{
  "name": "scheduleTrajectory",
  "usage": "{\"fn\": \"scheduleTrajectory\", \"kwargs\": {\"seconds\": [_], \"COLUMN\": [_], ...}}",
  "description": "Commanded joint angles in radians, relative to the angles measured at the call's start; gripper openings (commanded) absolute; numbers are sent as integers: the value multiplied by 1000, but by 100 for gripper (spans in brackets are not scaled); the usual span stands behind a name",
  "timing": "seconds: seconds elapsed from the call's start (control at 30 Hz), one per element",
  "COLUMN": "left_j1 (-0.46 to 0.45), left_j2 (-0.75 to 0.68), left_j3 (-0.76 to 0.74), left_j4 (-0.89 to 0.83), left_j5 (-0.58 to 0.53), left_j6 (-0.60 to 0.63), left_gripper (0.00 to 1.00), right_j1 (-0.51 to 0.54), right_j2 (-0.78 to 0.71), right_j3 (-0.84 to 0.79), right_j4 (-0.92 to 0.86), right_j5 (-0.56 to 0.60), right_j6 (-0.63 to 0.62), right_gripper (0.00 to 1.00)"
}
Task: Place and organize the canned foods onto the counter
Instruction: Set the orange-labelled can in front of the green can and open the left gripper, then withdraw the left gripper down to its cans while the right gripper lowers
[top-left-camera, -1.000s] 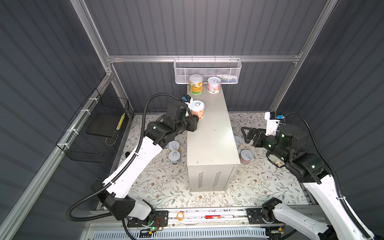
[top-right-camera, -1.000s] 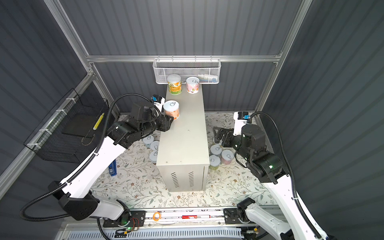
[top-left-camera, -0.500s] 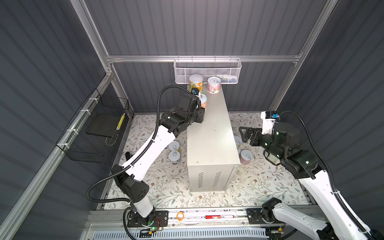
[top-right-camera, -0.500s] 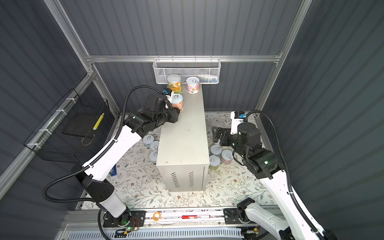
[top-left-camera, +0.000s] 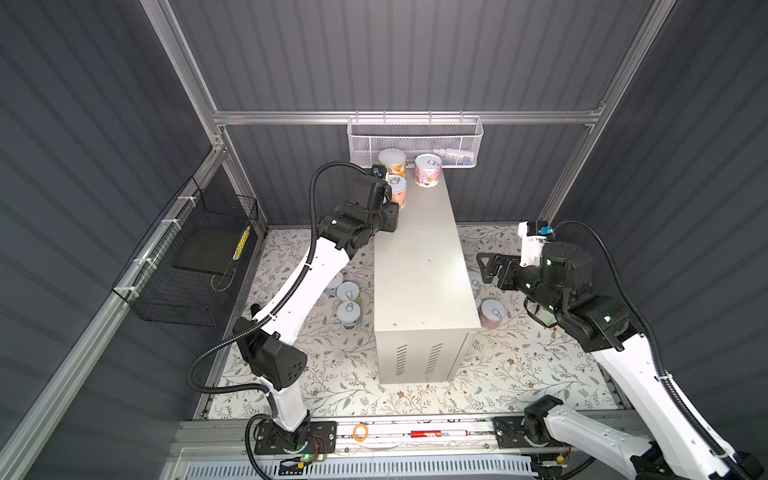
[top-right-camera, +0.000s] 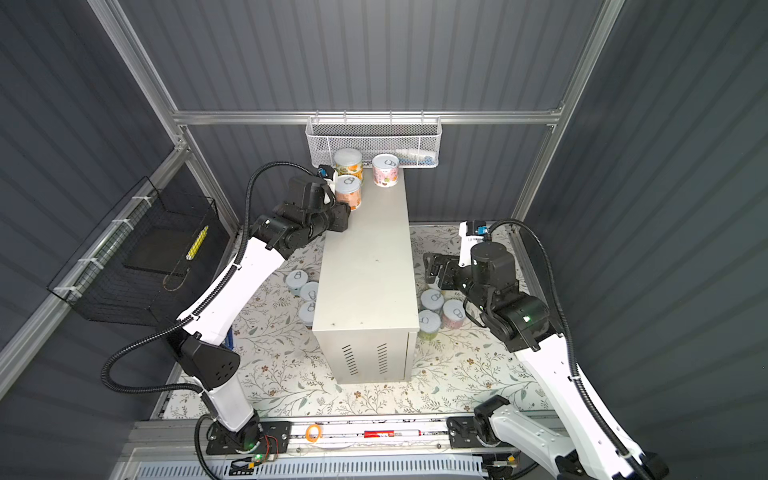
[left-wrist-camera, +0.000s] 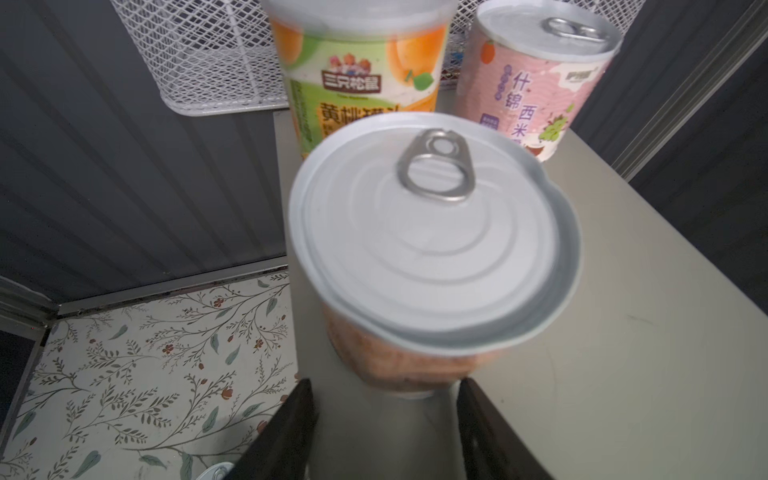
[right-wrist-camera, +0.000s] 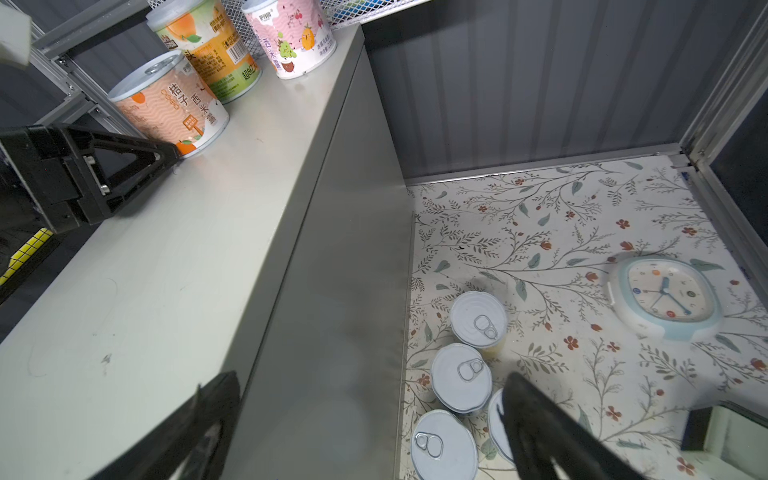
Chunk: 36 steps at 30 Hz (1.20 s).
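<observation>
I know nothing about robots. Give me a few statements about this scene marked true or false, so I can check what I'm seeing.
1. Three cans are at the far end of the counter. True: the orange-and-green can, the pink can and the peach can.
2. The left end effector is empty. False: it is shut on the peach can.
3. The right end effector holds a can. False: it is open and empty, beside the counter.
4. A clock lies on the floral mat. True.
5. Cans sit on the mat on both sides of the counter. True: a left group and a right group.
</observation>
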Motion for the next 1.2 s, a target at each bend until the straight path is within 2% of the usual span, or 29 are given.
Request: {"fn": "scheduleTrajectory", "kwargs": {"seconds": [0.0,0.3,0.4,0.53,0.7,0.8,0.97,1.17], "left_j1": [6,11,11,9,6,6,6,6], "left_j2": [28,43,24,-35,-178,-210,-272,-279], "left_j3": [50,53,36,-4,-133,-128,-162,-180], "left_j4": [-4,-2,-1,-3,27,-32,-52,-48], "left_j5": [31,41,46,51,22,-5,-10,-15], "left_j6": [20,19,23,39,63,78,83,79], "left_gripper": [57,58,61,74,90,93,94,94], "right_j1": [-3,-6,-6,-8,-7,-3,-3,-2], "right_j2": [4,20,17,27,49,19,-21,-50], "right_j3": [27,36,31,43,46,14,29,51], "right_j4": [17,15,13,-18,-40,-26,-89,-108], "right_j5": [15,11,11,12,-29,-45,29,117], "right_j6": [-15,-15,-15,-31,-4,24,0,0], "right_gripper": [99,99,99,99,99,99,99,99]}}
